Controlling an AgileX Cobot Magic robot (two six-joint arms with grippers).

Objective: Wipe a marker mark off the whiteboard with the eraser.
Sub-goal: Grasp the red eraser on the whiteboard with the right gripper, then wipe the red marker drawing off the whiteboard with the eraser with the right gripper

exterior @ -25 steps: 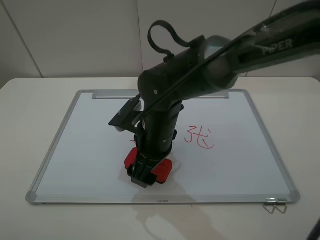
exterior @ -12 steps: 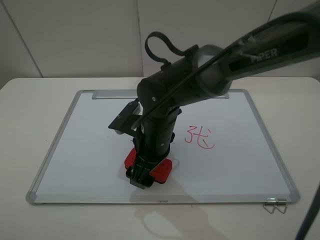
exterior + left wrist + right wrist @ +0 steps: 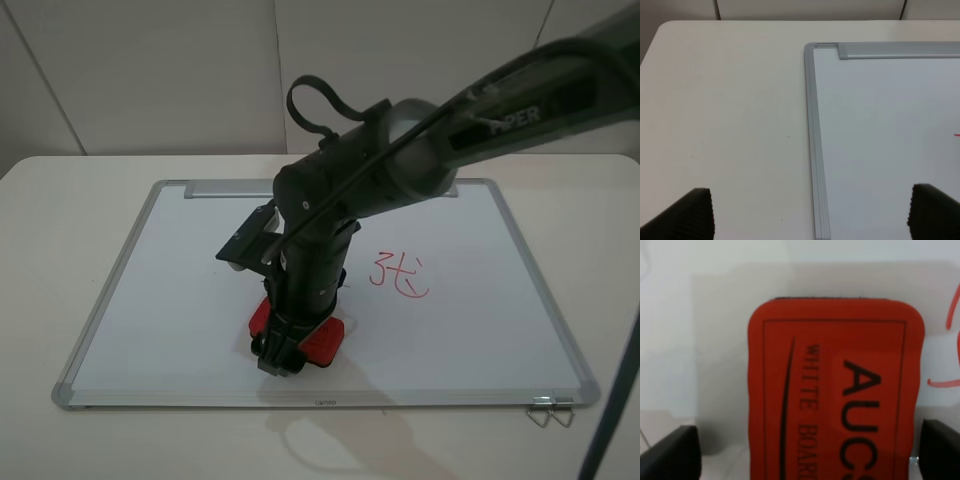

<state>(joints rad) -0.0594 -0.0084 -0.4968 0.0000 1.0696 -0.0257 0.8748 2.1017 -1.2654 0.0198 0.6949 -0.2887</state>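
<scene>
The whiteboard (image 3: 170,300) lies flat on the table, its tray bar along the far edge. My right gripper (image 3: 283,357) reaches across to the board's front middle, closing on the red eraser (image 3: 322,341), which rests flat on the board. In the right wrist view the eraser (image 3: 835,390) lies in the space between the two fingers (image 3: 670,455). The marker mark is mostly hidden under the arm and eraser; a few of its red strokes (image 3: 954,315) show beside the eraser. My left gripper (image 3: 812,215) hangs open over the board's left frame, holding nothing.
The smaller red scribble (image 3: 398,275) sits on the board to the right of the eraser. Two metal clips (image 3: 550,410) lie at the board's front right corner. White table (image 3: 730,115) surrounds the board, with a wall behind.
The right arm has lowered slightly over the eraser.
</scene>
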